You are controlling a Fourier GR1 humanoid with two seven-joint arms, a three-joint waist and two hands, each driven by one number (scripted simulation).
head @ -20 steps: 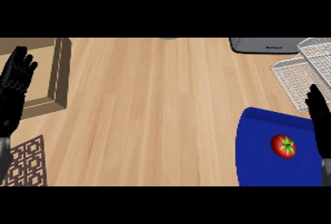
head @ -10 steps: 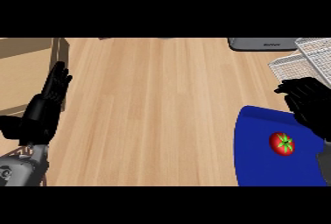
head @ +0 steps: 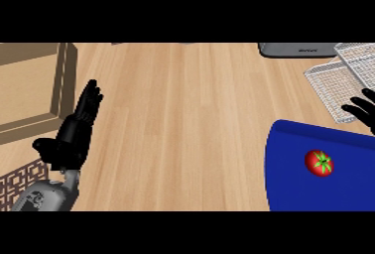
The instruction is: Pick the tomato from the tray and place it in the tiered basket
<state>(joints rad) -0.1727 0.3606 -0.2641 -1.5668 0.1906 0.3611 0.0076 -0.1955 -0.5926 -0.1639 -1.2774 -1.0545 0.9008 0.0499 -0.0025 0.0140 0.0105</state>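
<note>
A steep downward view of a light wooden counter. At the far left, a tan wooden frame with a raised border lies on the counter, running off the left edge. Below it, in the lower left corner, sits a dark brown lattice-patterned mat, only partly in view.

Just right of these, the robot's left hand rises from a grey forearm at the lower edge. Its black fingers are straight and held together, pointing up the view, with the thumb sticking out to the left. It holds nothing.

The middle of the counter is bare wood grain.

At the top right, a dark grey appliance is cut off by the upper edge. Right of it and below, the white wire mesh of the tiered basket reaches in from the right edge.

Just below the basket, at the right edge, the black fingers of the right hand show, spread and fairly straight, holding nothing. Most of that hand is out of view.

In the lower right lies a blue tray. The red tomato, with its green stem star facing up, rests on the tray near the middle of its visible part, below the right hand and apart from it.
</note>
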